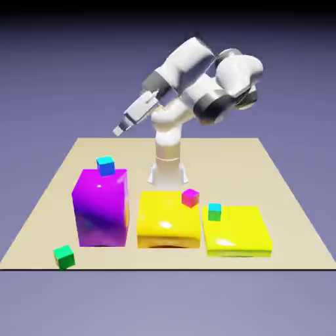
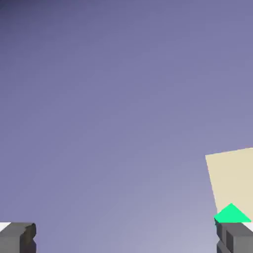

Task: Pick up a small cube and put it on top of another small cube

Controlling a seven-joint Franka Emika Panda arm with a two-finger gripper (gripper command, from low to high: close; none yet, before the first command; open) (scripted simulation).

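The tiny all-green cube (image 1: 63, 256) lies on the table near the front corner, at the exterior view's left. The hand view catches only a green sliver of this cube (image 2: 231, 214), just above the right fingertip (image 2: 236, 237). The tiny cube with a cyan top and blue sides (image 1: 105, 165) rests on the tall purple block (image 1: 100, 209). My gripper (image 1: 119, 130) hangs high in the air, above and behind the purple block and far from both cubes. In the hand view the gripper (image 2: 126, 238) is open, with only backdrop between its fingers.
A thick yellow block (image 1: 167, 220) carries a tiny magenta cube (image 1: 190, 197). A flatter yellow block (image 1: 237, 231) carries a tiny cyan cube with a green side (image 1: 214, 211). One corner of the beige table (image 2: 232, 178) shows in the hand view.
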